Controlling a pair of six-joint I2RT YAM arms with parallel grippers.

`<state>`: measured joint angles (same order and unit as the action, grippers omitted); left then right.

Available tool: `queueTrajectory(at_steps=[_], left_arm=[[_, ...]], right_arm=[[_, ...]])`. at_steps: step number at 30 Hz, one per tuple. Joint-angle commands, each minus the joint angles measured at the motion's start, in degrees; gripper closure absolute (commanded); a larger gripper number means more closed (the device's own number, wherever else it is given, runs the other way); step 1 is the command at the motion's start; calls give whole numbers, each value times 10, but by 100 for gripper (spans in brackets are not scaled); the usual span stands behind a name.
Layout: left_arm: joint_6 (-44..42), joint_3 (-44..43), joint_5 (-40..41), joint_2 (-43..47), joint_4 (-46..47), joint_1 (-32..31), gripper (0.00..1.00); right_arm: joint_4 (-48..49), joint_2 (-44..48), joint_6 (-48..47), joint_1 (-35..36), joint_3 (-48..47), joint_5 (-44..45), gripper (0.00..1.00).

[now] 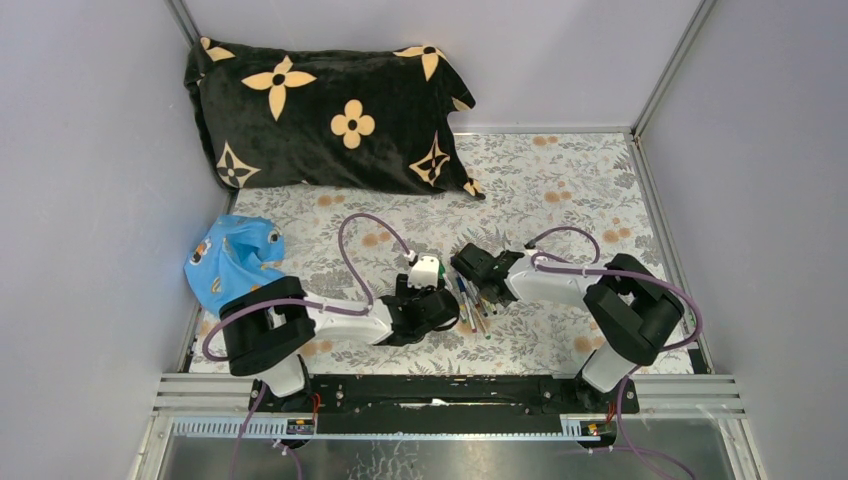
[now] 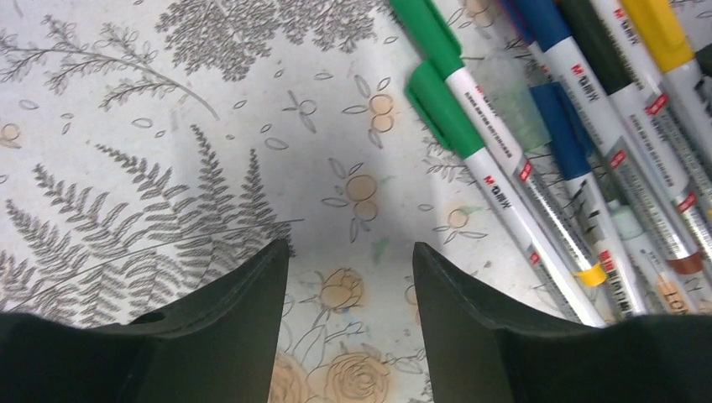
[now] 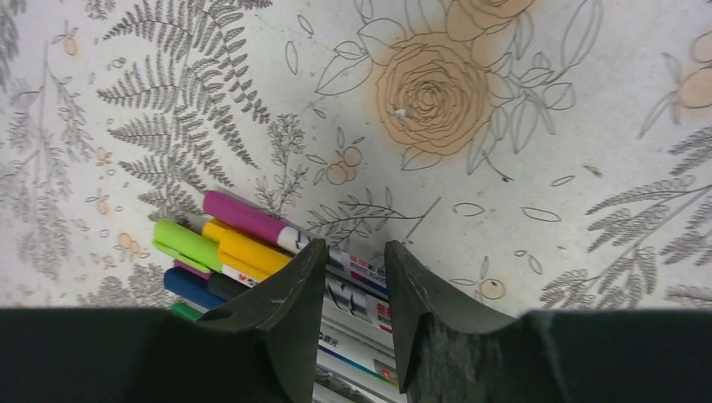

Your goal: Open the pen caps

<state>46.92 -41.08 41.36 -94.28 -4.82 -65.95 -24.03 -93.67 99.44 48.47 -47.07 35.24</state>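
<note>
Looking from above, you are seeing pale grey walls (image 1: 90, 150) closing the cell on three sides. A cloth with grey ferns and orange roses (image 1: 570, 180) is covering the whole table. At the far left a black pillow with tan flowers (image 1: 320, 110) is lying against the back wall. A crumpled blue printed fabric (image 1: 235, 262) is lying near the left wall.

Both arms are reaching inward and meeting near the middle of the cloth. The left gripper (image 2: 348, 252) is hanging just beside the pens (image 1: 472, 305). Its jaws are standing well apart, with only bare cloth between them. The right gripper (image 3: 347, 248) is hovering over the white barrels, and its jaws are standing a little apart. The barrels are passing slantwise under the gap, and no barrel is sitting between the jaws.

The pens are lying flat in one loose bundle between the two grippers, almost parallel. In the top view their long axes are running from near to far, with the far ends leaning left.

The pen caps are sitting on their pens. In the left wrist view a green cap (image 2: 437, 105), a blue cap (image 2: 562, 126) and a yellow cap (image 2: 659, 29) are pointing up and left, away from the fingers. In the right wrist view a magenta cap (image 3: 243, 214) and a light green cap (image 3: 186, 243) are pointing left.
</note>
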Motion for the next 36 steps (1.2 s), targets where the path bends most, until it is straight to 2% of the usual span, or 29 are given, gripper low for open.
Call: queueTrajectory(at_steps=[1,5,7,11,14,19,23,27,30,36], left_arm=[[16,16,9,25,-63,2,35],[17,12,12,43,-80,2,30],[17,12,13,54,-85,2,27],[17,8,16,72,-94,2,22],[19,1,18,87,-110,2,16],[23,2,13,135,-121,2,3],[28,9,13,195,-128,2,2],[41,20,31,262,-142,2,2],[48,42,43,327,-137,2,1],[67,88,56,434,-134,2,2]], right_arm=[[-208,-48,-30,9,20,-8,58],[-253,-60,-31,8,-7,37,54],[-265,-57,-29,6,-10,57,48],[-260,-38,-52,-2,-4,87,45],[-264,-24,-81,-3,-7,117,38],[-234,16,-201,-3,-5,152,23],[-184,61,-310,-3,11,150,17],[-100,92,-455,-3,26,110,16],[-37,100,-553,-3,38,45,17],[-9,76,-627,-3,26,9,20]])
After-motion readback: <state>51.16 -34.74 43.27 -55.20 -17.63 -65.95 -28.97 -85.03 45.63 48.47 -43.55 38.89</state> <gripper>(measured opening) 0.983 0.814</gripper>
